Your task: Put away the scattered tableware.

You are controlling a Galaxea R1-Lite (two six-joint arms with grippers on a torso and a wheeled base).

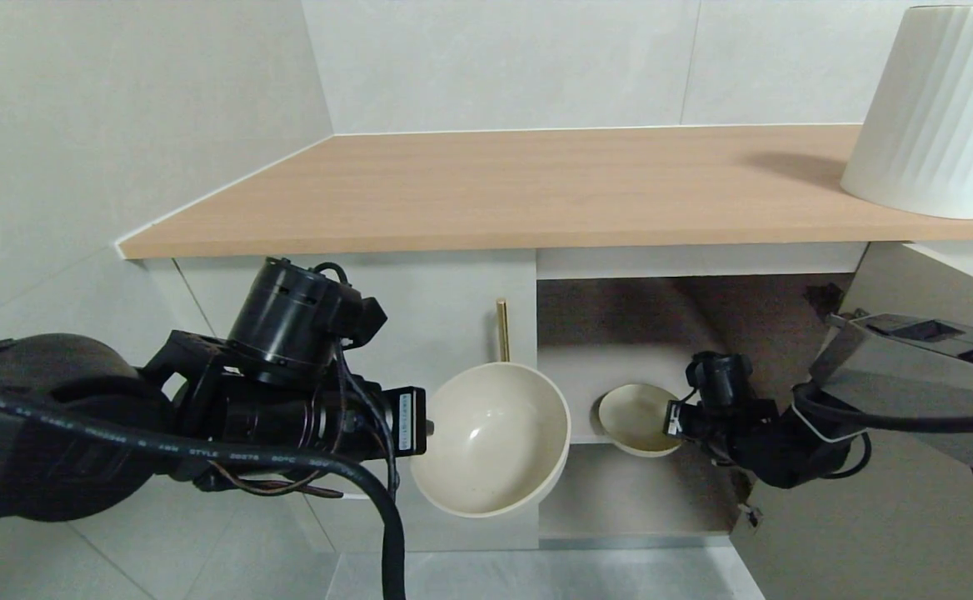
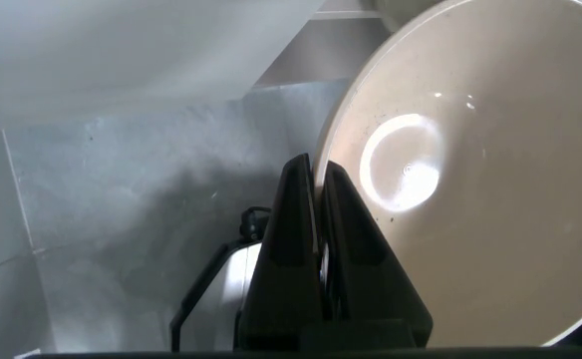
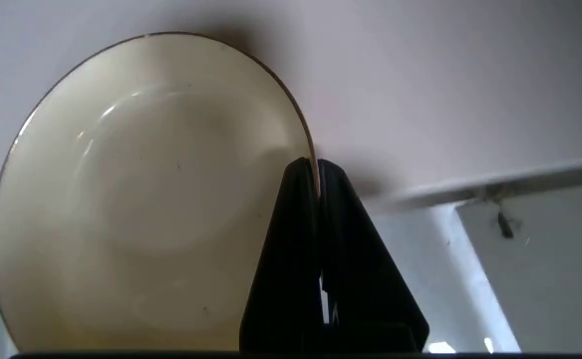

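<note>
gripping the rim of the large cream bowl, the left gripper is clenched on it, one finger on either side of the wall. it holds the bowl tilted on edge, hollow facing out, in the air in front of the closed cabinet door and just below the gold handle. a little farther in, the right gripper is clamped on the rim of the small cream bowl. that bowl stands nearly upright inside the open cabinet, at the front of the shelf; whether its lower edge touches the shelf i cannot tell. above both, the wooden counter carries a white ribbed container at its right end

the step in hand looks like setting the small bowl down on the shelf. to do it well, the right wrist should roll the bowl level before letting go, since a bowl released on edge would likely roll or tip off the shelf front. it should go well back, leaving room for the large bowl, and the left arm should hold its bowl off the door and handle meanwhile
</note>
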